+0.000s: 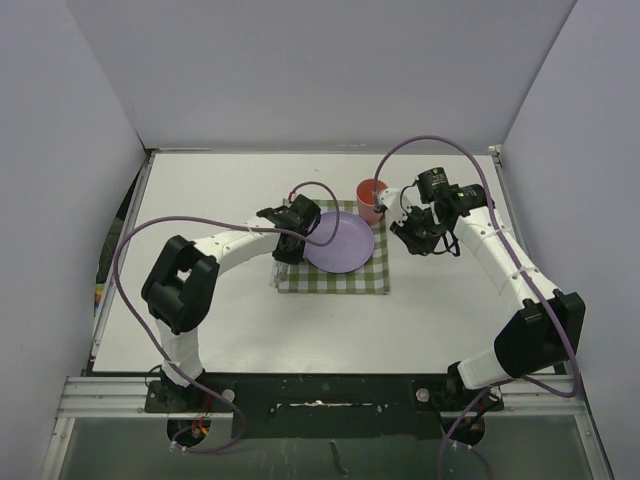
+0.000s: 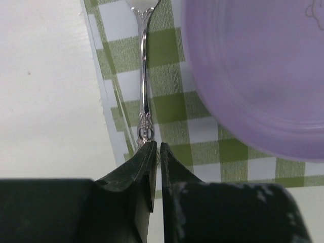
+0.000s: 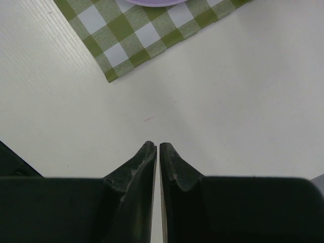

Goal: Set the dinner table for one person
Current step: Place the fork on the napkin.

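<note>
Two grippers are in view, the left low over and the right well above the large flat white rectangular dinner table (image 1: 215,190).

1. Left gripper (image 2: 157,146): the jaws are pressed almost together, leaving only a thin slit, and nothing shows between them. Directly ahead of the fingertips lies an ornate silver metal fork (image 2: 145,76), flat on a green-and-white checked cloth (image 2: 167,109). Its decorated handle end is at the tips and its tines point away from the gripper. Whether the fingers touch the handle cannot be told. To the right of the fingers, a round lilac plate (image 2: 253,71) rests on the same cloth, apart from the fork. Bare tabletop lies to the left.

2. Right gripper (image 3: 158,146): the jaws are likewise closed to a thin slit with nothing between them. Bare white tabletop lies below and ahead of the tips. One corner of the checked cloth sits ahead and to the left, well clear of the fingers.

3. Top view: a red cylindrical cup (image 1: 372,198) stands upright just left of the right gripper, at the cloth's far right corner. The table extends beneath and around both grippers on every side.
</note>
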`<state>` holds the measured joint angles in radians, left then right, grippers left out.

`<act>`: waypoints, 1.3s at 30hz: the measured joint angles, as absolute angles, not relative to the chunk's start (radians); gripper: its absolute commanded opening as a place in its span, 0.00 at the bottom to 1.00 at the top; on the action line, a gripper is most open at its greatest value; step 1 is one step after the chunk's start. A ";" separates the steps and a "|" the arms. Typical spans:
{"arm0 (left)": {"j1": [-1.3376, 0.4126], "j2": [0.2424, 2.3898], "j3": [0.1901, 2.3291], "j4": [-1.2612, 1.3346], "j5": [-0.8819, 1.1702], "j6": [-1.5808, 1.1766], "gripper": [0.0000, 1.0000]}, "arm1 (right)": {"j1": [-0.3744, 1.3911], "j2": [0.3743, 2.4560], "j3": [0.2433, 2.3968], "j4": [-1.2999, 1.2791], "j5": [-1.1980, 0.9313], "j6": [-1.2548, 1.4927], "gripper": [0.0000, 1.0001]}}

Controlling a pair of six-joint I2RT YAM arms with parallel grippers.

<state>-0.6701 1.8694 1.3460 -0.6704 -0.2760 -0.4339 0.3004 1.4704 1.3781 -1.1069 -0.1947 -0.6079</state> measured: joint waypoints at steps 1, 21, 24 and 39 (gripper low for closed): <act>-0.665 1.882 1.349 -0.661 -0.271 -0.427 0.08 | 0.300 1.470 1.378 -1.107 -0.192 -0.608 0.11; -0.587 2.053 1.500 -0.569 -0.165 -0.355 0.08 | 0.300 1.471 1.349 -1.109 -0.172 -0.608 0.11; -0.585 2.064 1.507 -0.572 -0.156 -0.355 0.08 | 0.300 1.471 1.349 -1.109 -0.172 -0.608 0.11; -0.581 2.065 1.504 -0.575 -0.190 -0.363 0.28 | 0.300 1.487 1.336 -1.109 -0.172 -0.609 0.12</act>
<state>-0.5808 2.0655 1.5043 -0.5755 -0.1898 -0.3630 0.3004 1.4868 1.3357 -1.1088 -0.1722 -0.6086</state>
